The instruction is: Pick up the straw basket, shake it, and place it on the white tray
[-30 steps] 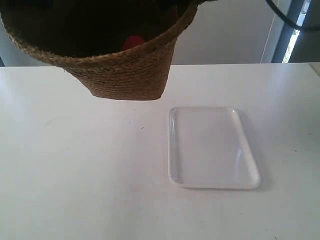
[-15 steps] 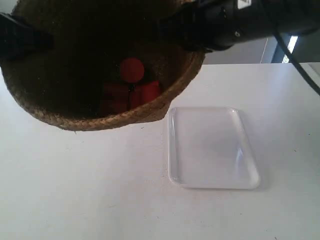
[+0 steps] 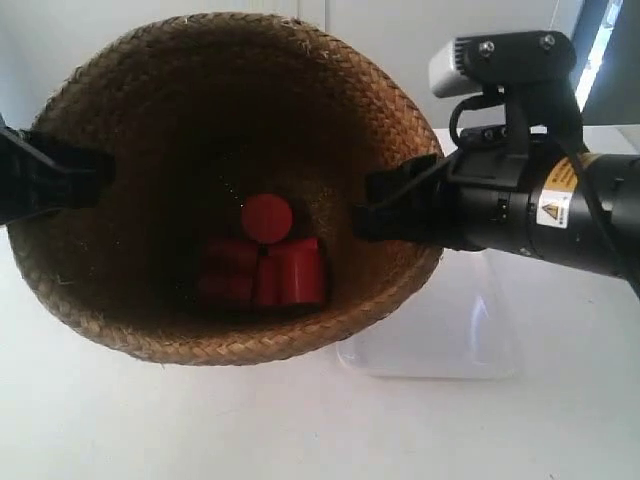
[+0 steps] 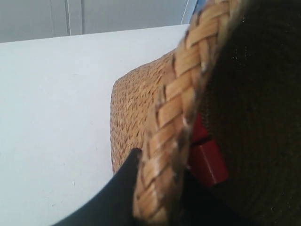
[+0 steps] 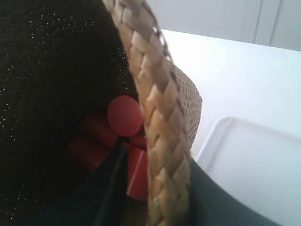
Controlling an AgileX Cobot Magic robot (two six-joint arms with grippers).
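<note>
The straw basket (image 3: pixel 230 130) hangs in the air, held by both arms. Its mouth is tipped toward the exterior camera, showing a dark inside with several red blocks (image 3: pixel 262 268) at the bottom. My left gripper (image 4: pixel 160 188) is shut on the braided rim (image 4: pixel 181 108), one black finger (image 4: pixel 120 188) outside the wall. It is the arm at the exterior view's left (image 3: pixel 60 180). My right gripper (image 5: pixel 167 197) is shut on the opposite rim (image 5: pixel 157 108), at the exterior view's right (image 3: pixel 385 215). The white tray (image 3: pixel 450 345) lies on the table, partly hidden behind the basket and right arm.
The white table (image 3: pixel 80 420) spreads under the basket. The right arm's black body and grey camera housing (image 3: pixel 500 65) hang over the tray's far part. In the right wrist view the tray's corner (image 5: pixel 249 165) lies just beyond the basket wall.
The basket has dropped and swung its mouth toward the exterior camera, exposing the red blocks. Both arms have come into view, and the basket now covers part of the tray.
</note>
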